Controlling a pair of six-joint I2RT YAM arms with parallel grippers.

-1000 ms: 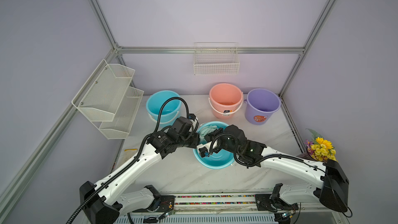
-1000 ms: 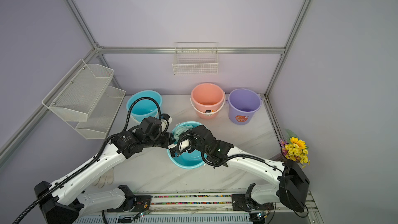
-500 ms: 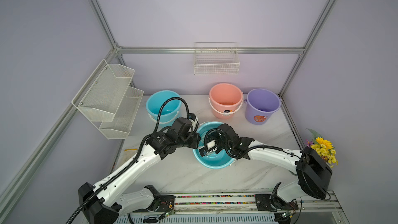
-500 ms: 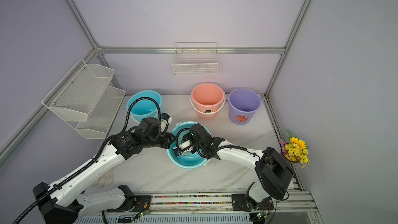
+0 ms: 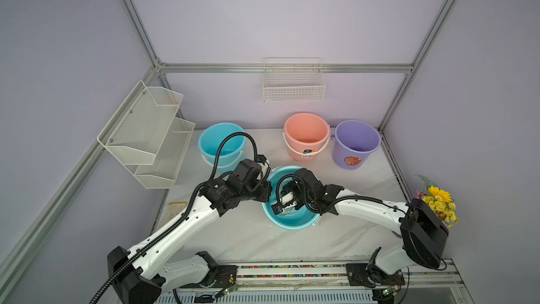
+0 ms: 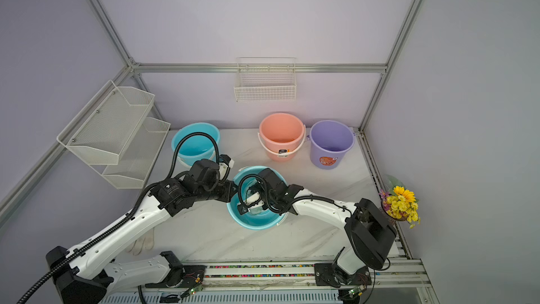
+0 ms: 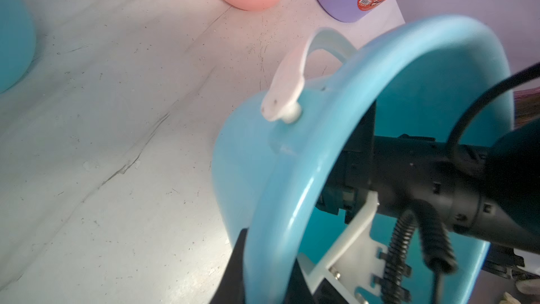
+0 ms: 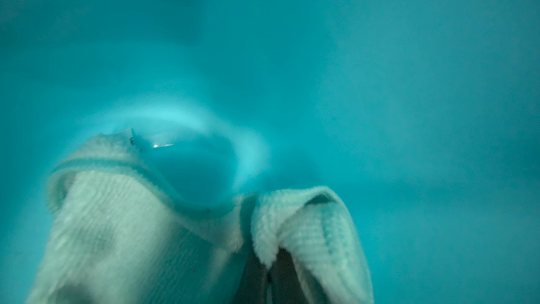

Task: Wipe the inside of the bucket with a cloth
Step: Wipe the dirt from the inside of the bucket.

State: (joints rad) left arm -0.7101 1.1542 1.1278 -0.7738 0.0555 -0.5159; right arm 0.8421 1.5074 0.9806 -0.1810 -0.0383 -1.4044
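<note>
The cloth [image 8: 131, 229] is pale mint-green with a ribbed, fluffy pile and a stitched hem along one edge. It hangs in two bunched folds deep inside the blue bucket [image 5: 292, 223], close to the glossy bottom. In the right wrist view the right gripper [image 8: 268, 276] shows as two dark fingers pressed together, and the cloth is pinched between them and drapes over both sides. In both top views only a pale patch of the cloth [image 6: 254, 210] shows under the right arm's wrist, which reaches down through the bucket's mouth.

The bucket [image 6: 254, 225] stands mid-table, in front of a pink bucket [image 5: 306, 135] and a purple bucket [image 5: 356, 143]. Its white handle [image 7: 292, 77] is folded down against the outer wall. The left gripper [image 7: 263, 261] is clamped narrowly on the bucket's rim [image 7: 292, 200], one finger outside the wall and one inside.

Compared with a second ago, the right arm's elbow has swung in nearer the table. Its wrist sits lower in the bucket. The bucket and the left arm have not shifted.
</note>
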